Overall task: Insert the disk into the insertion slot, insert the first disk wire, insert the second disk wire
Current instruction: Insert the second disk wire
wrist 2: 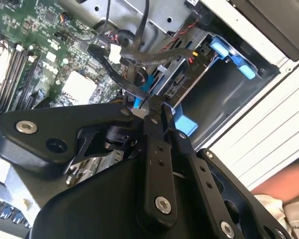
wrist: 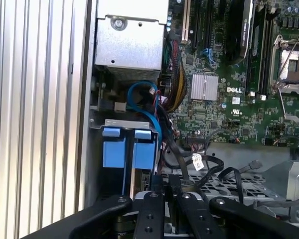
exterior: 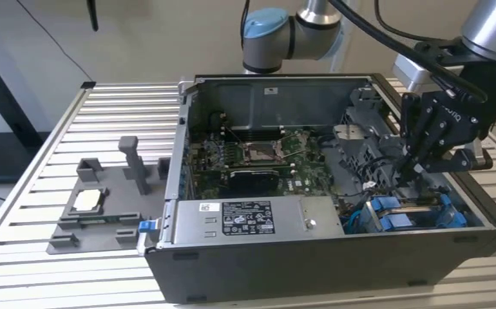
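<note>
Black and angular, the hand (exterior: 417, 168) hangs inside the open computer case (exterior: 334, 270), at the exterior view's right, with the arm's silver forearm slanting down to it from the upper corner and the blue-capped joint (exterior: 265, 38) behind the case's back wall. The wrist is held so the fingers point almost straight down, near the drive bay at the case's near right corner.

There sits the disk (exterior: 411, 215), in its bright blue carrier, already lying in the bay; in the first wrist view its two blue tabs (wrist: 128, 148) stand side by side just beyond the fingertips (wrist: 158, 180). The two fingers are drawn almost together, tips nearly touching, right among the black cables (wrist 2: 139, 57). Whether they actually pinch one of those cables cannot be told, as the leads cross right at the tips.

The green motherboard (exterior: 257, 154) lies flat in the case's middle, the grey labelled power supply (exterior: 239, 219) along the near wall. Left of the case, on the slatted metal table (exterior: 24, 193), a grey fixture tray (exterior: 102, 212) rests well apart from the hand.
</note>
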`<control>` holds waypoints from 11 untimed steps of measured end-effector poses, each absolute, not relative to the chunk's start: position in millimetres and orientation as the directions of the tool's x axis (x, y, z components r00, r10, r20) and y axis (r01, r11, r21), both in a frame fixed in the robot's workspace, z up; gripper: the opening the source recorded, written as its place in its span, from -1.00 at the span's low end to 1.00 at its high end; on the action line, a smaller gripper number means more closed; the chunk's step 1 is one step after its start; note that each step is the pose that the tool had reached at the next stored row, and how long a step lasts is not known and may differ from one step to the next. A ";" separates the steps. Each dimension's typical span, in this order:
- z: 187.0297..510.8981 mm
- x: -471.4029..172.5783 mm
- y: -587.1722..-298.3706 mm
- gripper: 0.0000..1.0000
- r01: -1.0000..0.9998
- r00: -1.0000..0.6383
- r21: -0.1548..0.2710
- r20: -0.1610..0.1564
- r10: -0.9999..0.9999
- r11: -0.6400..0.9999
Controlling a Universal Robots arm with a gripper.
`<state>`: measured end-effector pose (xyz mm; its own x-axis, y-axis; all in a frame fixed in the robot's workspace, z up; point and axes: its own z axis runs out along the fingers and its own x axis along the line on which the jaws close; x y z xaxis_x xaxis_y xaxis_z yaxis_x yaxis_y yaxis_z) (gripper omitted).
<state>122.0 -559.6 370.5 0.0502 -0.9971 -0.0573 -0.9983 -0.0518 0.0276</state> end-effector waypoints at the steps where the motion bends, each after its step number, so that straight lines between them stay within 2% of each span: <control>1: 370.1 122.7 -560.3 -0.68 -0.998 0.050 0.029 -0.057 -0.997 -0.052; 11: 362.0 137.2 -565.9 -0.68 -0.997 0.052 0.060 -0.059 -0.997 -0.055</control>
<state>137.2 -565.9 362.0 0.0519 -0.9969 -0.0589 -0.9966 -0.0555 0.0605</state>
